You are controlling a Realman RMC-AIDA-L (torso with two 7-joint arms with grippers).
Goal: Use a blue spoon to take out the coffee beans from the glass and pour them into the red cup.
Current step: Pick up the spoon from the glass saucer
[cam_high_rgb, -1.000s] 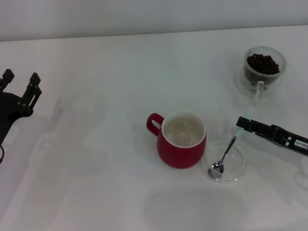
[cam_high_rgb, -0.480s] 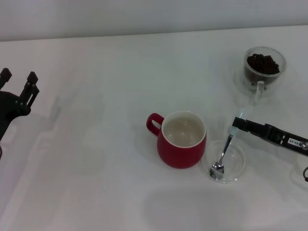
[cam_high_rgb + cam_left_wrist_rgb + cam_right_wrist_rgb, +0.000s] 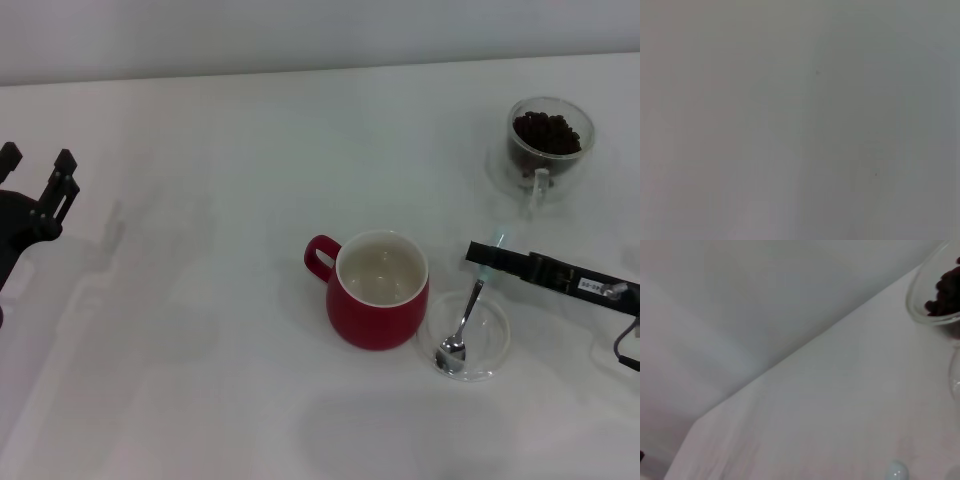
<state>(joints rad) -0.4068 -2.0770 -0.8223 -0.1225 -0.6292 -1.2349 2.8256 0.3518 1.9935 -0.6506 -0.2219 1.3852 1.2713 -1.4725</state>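
Observation:
The red cup (image 3: pixel 378 291) stands mid-table with its white inside empty. Just right of it, the blue spoon (image 3: pixel 466 322) has its metal bowl resting in a flat clear saucer (image 3: pixel 494 340), and its pale handle tip pokes up past my right gripper (image 3: pixel 485 260). The right gripper is closing on the spoon's handle, low over the saucer. The handle tip also shows in the right wrist view (image 3: pixel 896 471). The glass (image 3: pixel 548 140) stands at the back right, holding a heap of coffee beans (image 3: pixel 545 130). It also shows in the right wrist view (image 3: pixel 935 295). My left gripper (image 3: pixel 38 160) is open, parked at the far left.
The table (image 3: pixel 200 300) is white, with a pale wall behind it. The red cup's loop handle (image 3: pixel 319 257) points left. The left wrist view shows only a blank grey surface.
My right gripper has moved left toward the red cup, tilting the spoon's handle more upright. The spoon's bowl has stayed in the saucer. The left arm has barely moved.

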